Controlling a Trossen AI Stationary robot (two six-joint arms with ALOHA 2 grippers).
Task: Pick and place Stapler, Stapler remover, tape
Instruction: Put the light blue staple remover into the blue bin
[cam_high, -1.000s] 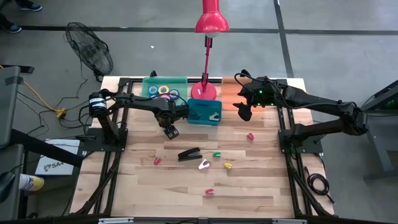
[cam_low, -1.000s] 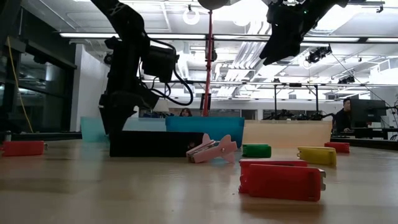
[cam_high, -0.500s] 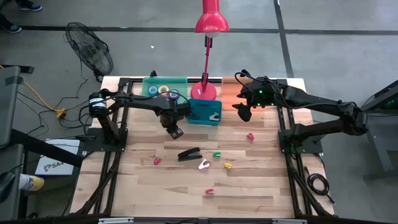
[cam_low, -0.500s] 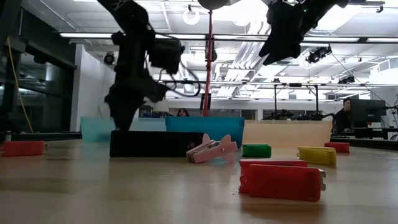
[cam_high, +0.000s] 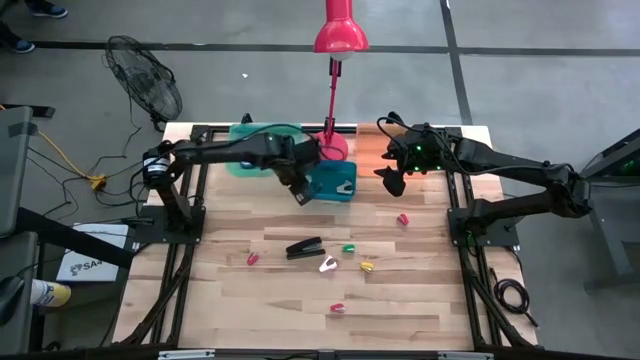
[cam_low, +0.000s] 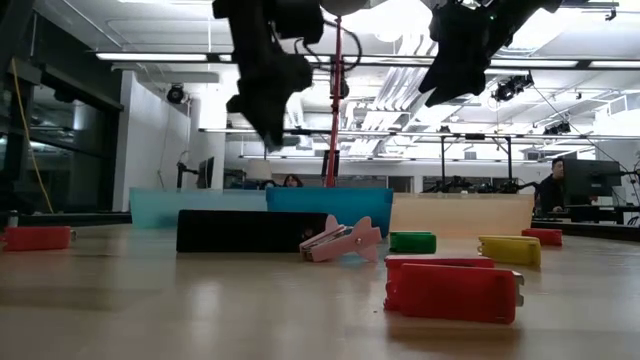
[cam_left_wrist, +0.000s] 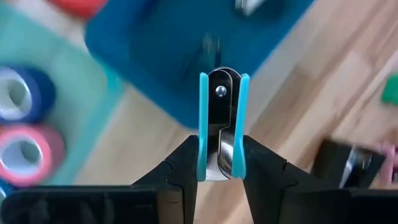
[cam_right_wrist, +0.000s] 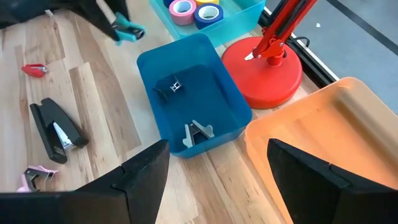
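Teal tray (cam_high: 243, 165): behind the left pincer, at the far left of the table (cam_high: 300, 290); holds the tape (cam_right_wrist: 193, 9) rolls, pink, blue and yellow in the right wrist view.

Left pincer (cam_high: 299, 192): at the near left edge of the blue bin (cam_high: 330, 180), raised clear of the table. Pinching a teal remover (cam_left_wrist: 222, 127) between its fingers (cam_left_wrist: 180, 168), the hinge end pointing outward. A second ago this pincer hung lower and further left, near the stapler, with its fingers wider; half a second ago it had already narrowed; it has since risen and swung toward the bin.

Stapler (cam_high: 304, 246): black, flat on the table, nearer the front than the left pincer. Unmoved.

Blue bin: just beside the left pincer; a white remover (cam_right_wrist: 198, 132) and a small dark item lie inside.

Lamp (cam_high: 334, 145): red, base just behind the bin.

Loose removers: red (cam_high: 252, 259), pink-white (cam_high: 327, 264), green (cam_high: 348, 248), yellow (cam_high: 367, 266), red (cam_high: 337, 308), red (cam_high: 403, 218), scattered on the table in front of both pincers. Positions as before.

Right pincer (cam_high: 392, 182): fingers spread wide, holding nothing, hanging above the orange tray (cam_right_wrist: 311, 149) to the right of the bin. No change from a second ago.
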